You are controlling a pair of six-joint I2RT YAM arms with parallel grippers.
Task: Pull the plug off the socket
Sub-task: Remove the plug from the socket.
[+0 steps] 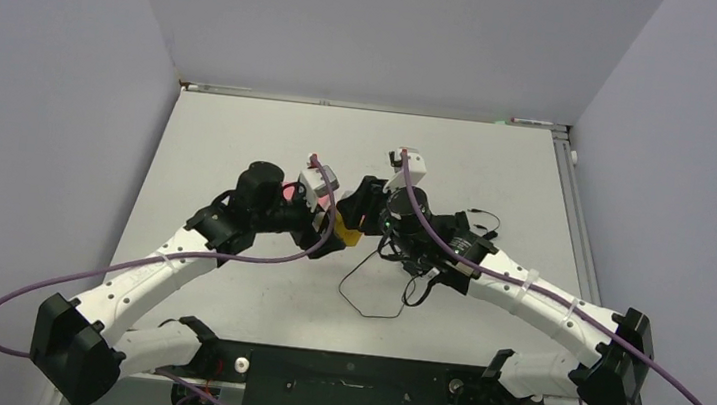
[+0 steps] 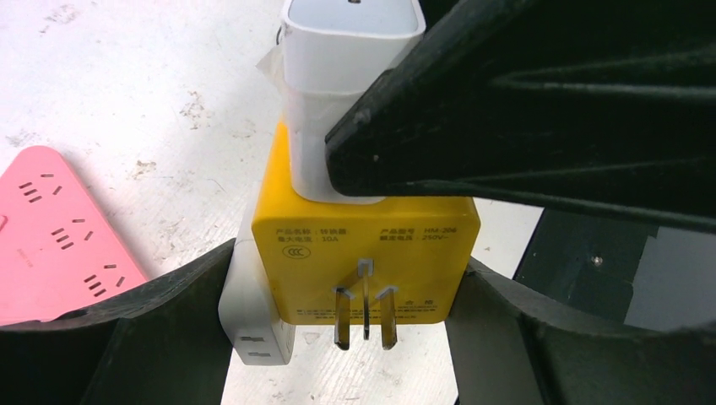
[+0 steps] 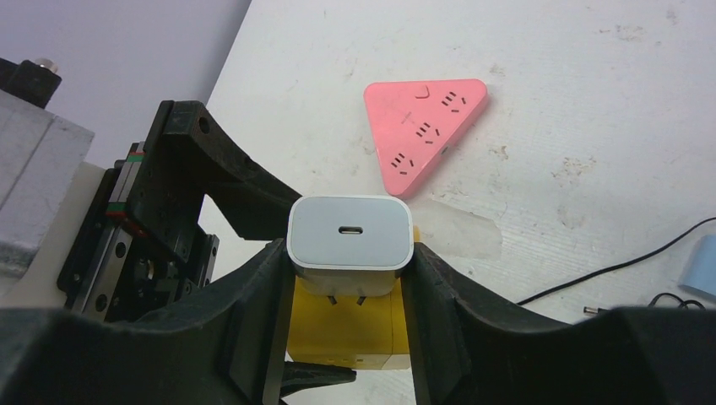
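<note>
A yellow socket adapter (image 2: 371, 253) with three metal prongs facing the camera is held above the table, and my left gripper (image 2: 355, 295) is shut on its two sides. A white plug (image 3: 350, 232) with a USB-C port sits on the socket's (image 3: 346, 329) top face. My right gripper (image 3: 350, 270) is shut on the plug's sides. No part of the plug's two prongs shows between it and the yellow body. In the top view the two grippers meet at the socket (image 1: 346, 231) mid-table. A second white plug (image 2: 253, 312) sits in the socket's left side.
A pink triangular power strip (image 3: 426, 126) lies flat on the table behind the grippers. Beside it is a piece of clear tape (image 3: 460, 232). A thin black cable (image 3: 625, 266) runs across the table to the right, and a pale blue object (image 3: 701, 261) sits at the edge.
</note>
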